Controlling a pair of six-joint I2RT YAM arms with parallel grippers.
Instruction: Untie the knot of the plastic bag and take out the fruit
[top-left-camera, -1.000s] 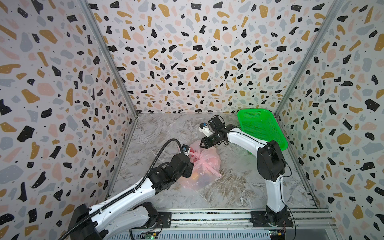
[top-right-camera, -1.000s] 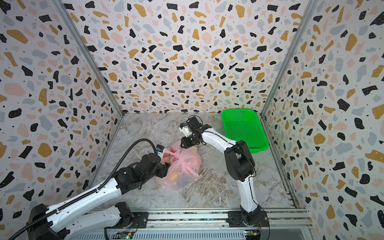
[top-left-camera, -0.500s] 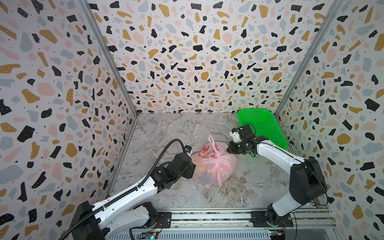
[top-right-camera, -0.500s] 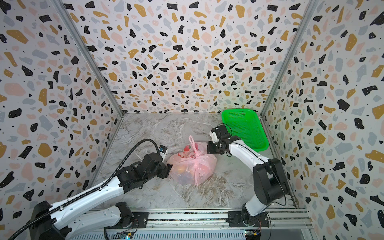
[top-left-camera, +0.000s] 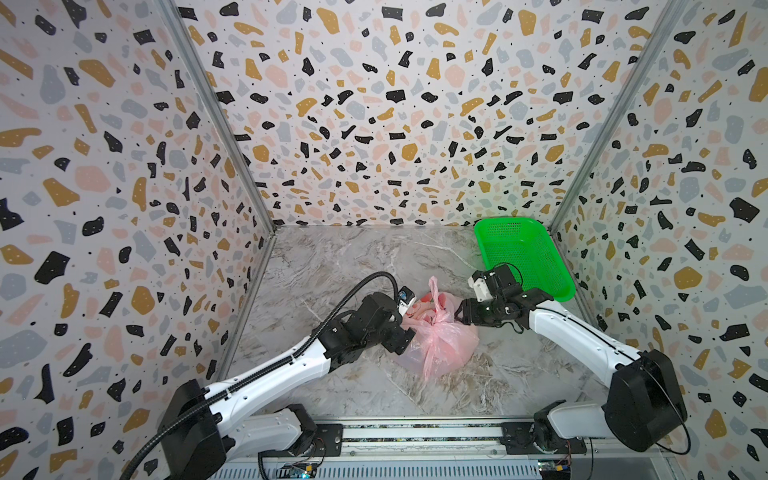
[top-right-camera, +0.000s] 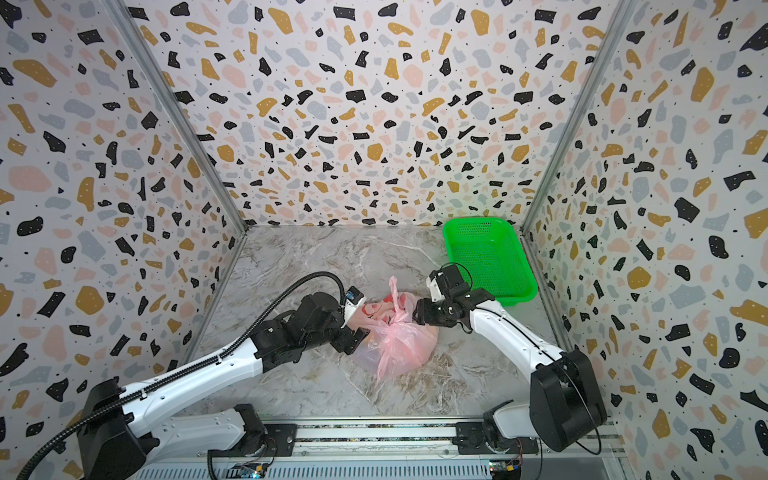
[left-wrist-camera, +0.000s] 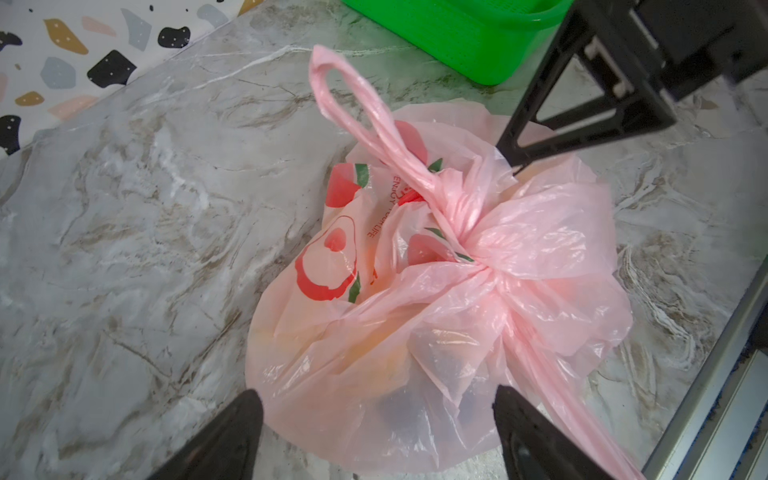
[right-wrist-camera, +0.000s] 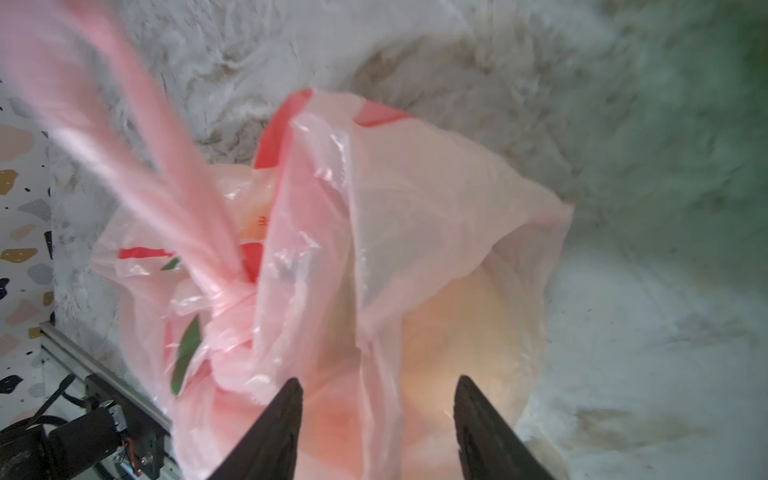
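A marble table (top-left-camera: 353, 266) stands between speckled walls (top-left-camera: 374, 104). A pink bag (top-left-camera: 440, 349) with red fruit prints lies near the middle of the table, between the two grippers, with its knot (top-left-camera: 436, 318) tied on top. In the left wrist view the knot (left-wrist-camera: 469, 237) is a tight twist of bunched handles. One loop (left-wrist-camera: 419, 174) rises from it toward the back of the table, and the other loop (left-wrist-camera: 573, 407) trails over the bag toward the front rail (left-wrist-camera: 706, 374). The fruit (left-wrist-camera: 370, 353) is inside the bag and shows only as dim orange and dark shapes through the film; which fruits they are cannot be told. The left gripper (left-wrist-camera: 378, 399) sits low at the bag's left side with its jaws wide apart, and the bag's edge bulges between the fingertips. The right gripper (right-wrist-camera: 376, 382) is at the bag's right side, its jaws also apart. Loose film lies between its fingers, which are not closed on it. A green basket (top-left-camera: 523, 257) stands in the back right corner, apart from the bag
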